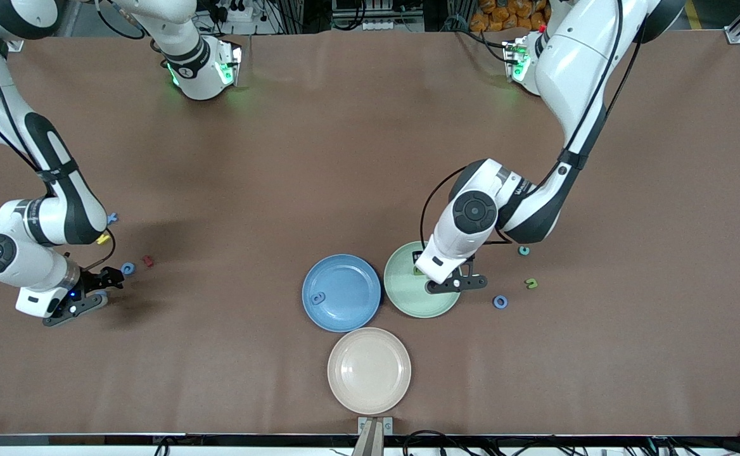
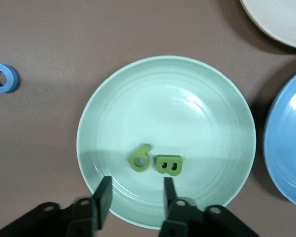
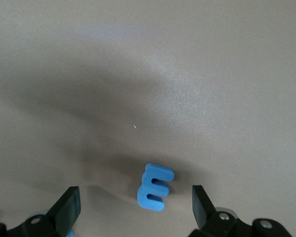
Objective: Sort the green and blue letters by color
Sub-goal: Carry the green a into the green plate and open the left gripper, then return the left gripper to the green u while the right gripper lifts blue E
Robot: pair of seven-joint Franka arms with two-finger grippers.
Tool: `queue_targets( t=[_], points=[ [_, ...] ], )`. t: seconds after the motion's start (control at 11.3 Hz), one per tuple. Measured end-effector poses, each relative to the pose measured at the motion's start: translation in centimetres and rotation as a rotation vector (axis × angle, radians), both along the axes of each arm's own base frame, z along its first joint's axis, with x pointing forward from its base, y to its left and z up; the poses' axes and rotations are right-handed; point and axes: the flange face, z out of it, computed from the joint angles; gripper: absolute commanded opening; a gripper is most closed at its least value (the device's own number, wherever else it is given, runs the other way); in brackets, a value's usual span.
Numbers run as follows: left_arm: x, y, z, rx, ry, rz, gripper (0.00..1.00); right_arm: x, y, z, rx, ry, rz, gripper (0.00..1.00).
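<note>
My left gripper (image 1: 457,283) hovers open and empty over the green plate (image 1: 408,303). In the left wrist view (image 2: 136,197) two olive green letters (image 2: 139,158) (image 2: 168,165) lie side by side in that plate (image 2: 202,98), just ahead of the fingertips. My right gripper (image 1: 102,290) is open and low over the table at the right arm's end. In the right wrist view (image 3: 134,210) a blue letter E (image 3: 154,186) lies on the table between the open fingers. A blue letter (image 1: 317,297) lies in the blue plate (image 1: 351,278).
Near my right gripper lie a blue ring-shaped letter (image 1: 128,268), a red letter (image 1: 148,260), a yellow letter (image 1: 102,239) and another blue letter (image 1: 113,218). Beside the green plate lie a blue ring (image 1: 500,301), an olive green letter (image 1: 531,283) and a teal ring (image 1: 524,251). A beige plate (image 1: 369,370) sits nearest the camera.
</note>
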Motion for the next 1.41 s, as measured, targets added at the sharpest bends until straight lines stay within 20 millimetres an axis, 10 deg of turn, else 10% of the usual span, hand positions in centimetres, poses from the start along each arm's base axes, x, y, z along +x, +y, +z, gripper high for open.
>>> queue_targets(
  t=[0.35, 0.71, 0.8, 0.88, 0.97, 1.41],
  points=[
    [2.8, 4.0, 1.0, 0.006, -0.024, 0.057, 1.0, 0.1, -0.2, -0.6, 0.046, 0.002, -0.047, 1.0],
    [7.5, 16.4, 0.7, 0.031, 0.001, -0.004, 1.0, -0.2, -1.1, -0.9, 0.043, 0.007, -0.064, 1.0],
    [7.8, 17.7, 0.6, 0.033, 0.004, -0.038, 1.0, -0.2, -1.4, -1.0, 0.041, 0.005, -0.062, 0.79],
    [7.9, 18.6, 0.4, 0.034, 0.007, -0.072, 1.0, -0.2, -1.6, -1.0, 0.039, 0.002, -0.061, 0.2],
    [8.2, 19.7, 0.2, 0.037, 0.009, -0.093, 1.0, -0.3, -1.7, -1.1, 0.038, 0.002, -0.059, 0.0],
    [8.9, 23.5, -1.6, 0.093, 0.011, -0.136, 0.98, 0.2, -1.9, -0.3, 0.045, -0.013, -0.053, 0.0]
  ],
)
